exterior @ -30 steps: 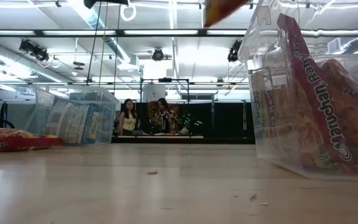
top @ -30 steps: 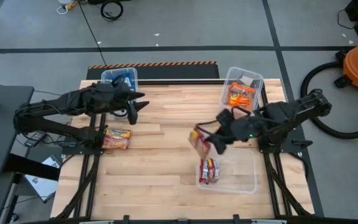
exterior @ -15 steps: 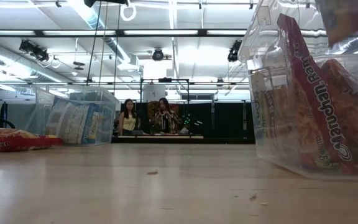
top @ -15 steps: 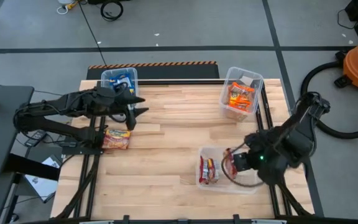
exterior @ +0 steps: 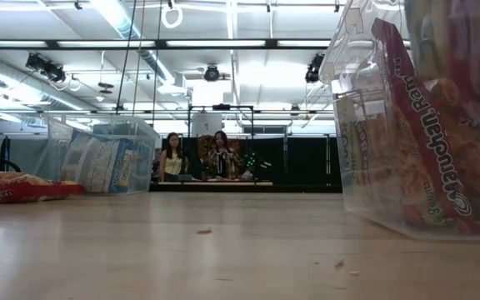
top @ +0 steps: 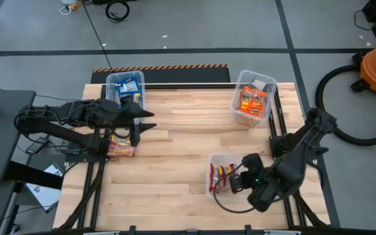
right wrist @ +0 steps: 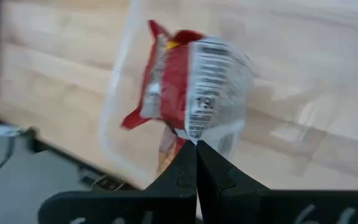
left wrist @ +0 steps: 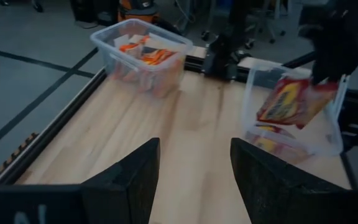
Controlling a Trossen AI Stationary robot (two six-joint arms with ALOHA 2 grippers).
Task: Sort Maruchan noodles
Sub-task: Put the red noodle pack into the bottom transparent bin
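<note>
Over by the bench's left edge the left gripper (top: 143, 123) is hovering with fingers apart above 1 loose packet (top: 122, 146), while the right gripper (top: 235, 181), pinching a red packet (right wrist: 191, 93) over the near-right bin (top: 264, 196), is risking dropping it outside.

Red packet (right wrist: 191, 93) in right tool (right wrist: 196, 163) is showing blurred in right wrist view; print unreadable beyond a barcode. Left arm is covering part of the packet on the desk (top: 121, 145). Low view's right edge is cutting off the near bin (exterior: 365, 125). Two people (exterior: 194, 157) beyond the desk are too small to detail.
</note>
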